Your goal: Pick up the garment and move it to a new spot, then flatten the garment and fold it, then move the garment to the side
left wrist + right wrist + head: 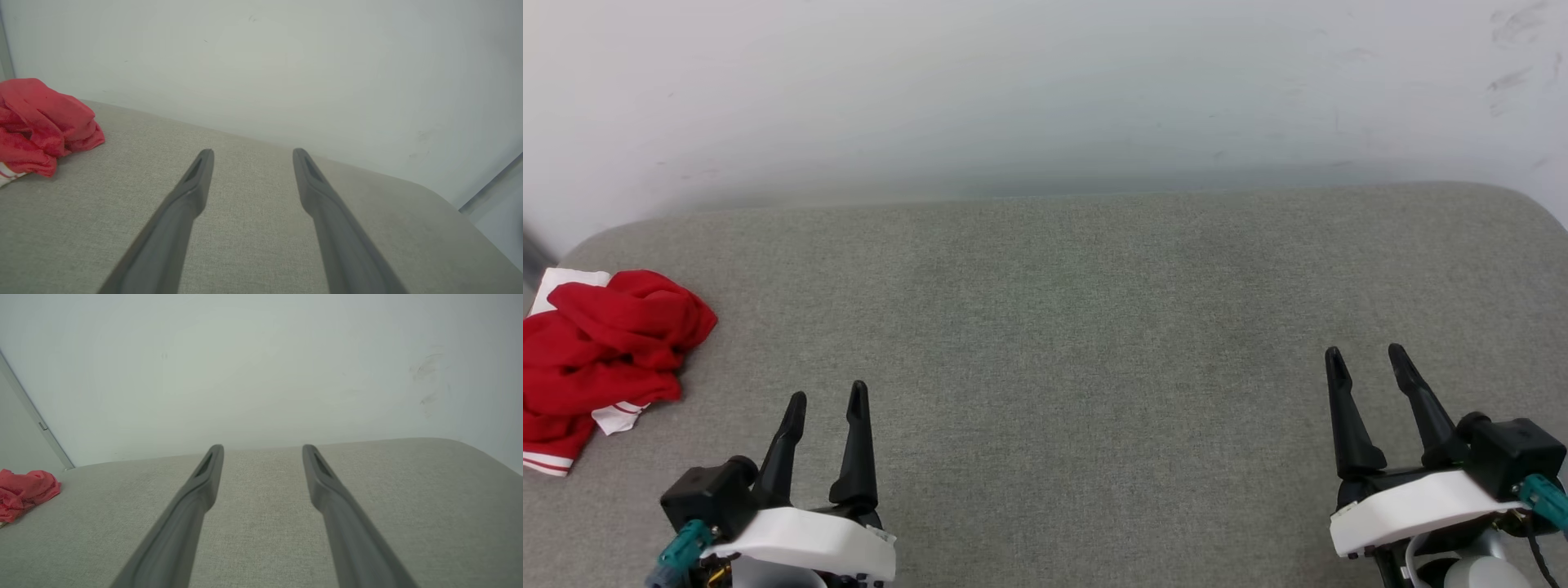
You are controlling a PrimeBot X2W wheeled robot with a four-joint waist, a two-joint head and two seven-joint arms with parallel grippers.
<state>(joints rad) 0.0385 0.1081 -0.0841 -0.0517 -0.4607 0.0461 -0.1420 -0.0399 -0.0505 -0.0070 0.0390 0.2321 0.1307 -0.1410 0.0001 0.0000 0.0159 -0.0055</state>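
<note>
One pale wall (1045, 90) stands behind one grey upholstered surface (1078, 343). One garment (605, 343) lies crumpled at the surface's left edge, well apart from both grippers. Two grippers hover at the near side: the left gripper (827, 392) and the right gripper (1365, 353), each spread wide and holding nothing. The head view shows the garment's white sleeve and striped trim; the right wrist view adds a thin grey strip (36, 420) running down the wall.
</note>
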